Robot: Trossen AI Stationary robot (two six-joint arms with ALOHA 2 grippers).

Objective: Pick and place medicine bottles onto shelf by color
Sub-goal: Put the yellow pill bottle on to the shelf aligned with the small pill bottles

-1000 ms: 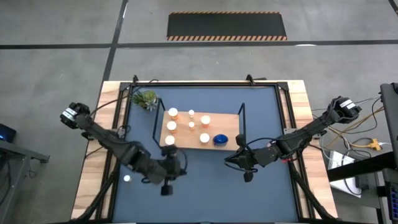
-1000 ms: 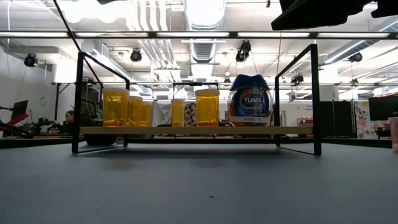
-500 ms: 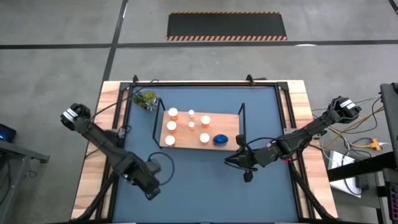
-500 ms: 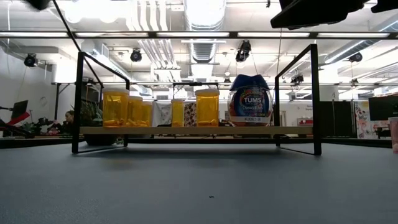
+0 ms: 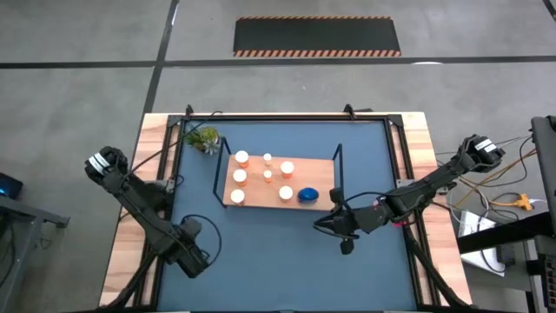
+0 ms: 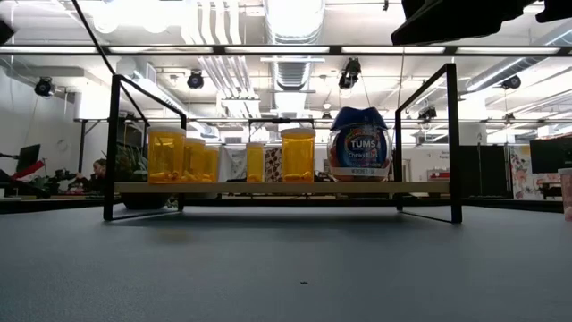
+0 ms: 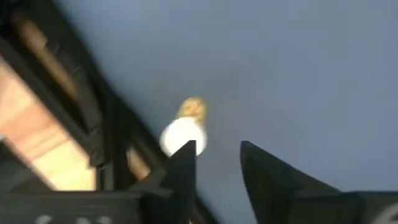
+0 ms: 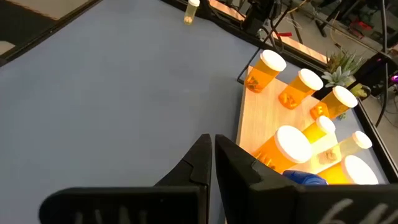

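The light-wood shelf (image 5: pixel 261 187) stands on the blue mat. It carries orange bottles with white caps (image 5: pixel 242 157), two small white-capped ones (image 5: pixel 268 159) and a blue bottle (image 5: pixel 307 195). In the low view they stand upright in a row on the shelf's board (image 6: pixel 286 188). One small white-capped bottle (image 7: pixel 182 132) stands alone near the mat's left edge. My left gripper (image 7: pixel 216 147) points down over it, open, and the bottle shows just past one fingertip, outside the gap. The arm (image 5: pixel 193 256) hides this bottle from above. My right gripper (image 8: pixel 212 155) hovers shut, in front of the shelf's right end.
A small green plant (image 5: pixel 204 137) sits at the mat's far left corner. Black frame rails (image 7: pixel 112 143) and the wooden table edge (image 7: pixel 37 155) lie close beside the lone bottle. Bare mat (image 5: pixel 278 269) stretches in front of the shelf.
My left gripper has swung from in front of the shelf's left end toward the table's left and near edges and sunk lower. It now covers the lone bottle in the high view.
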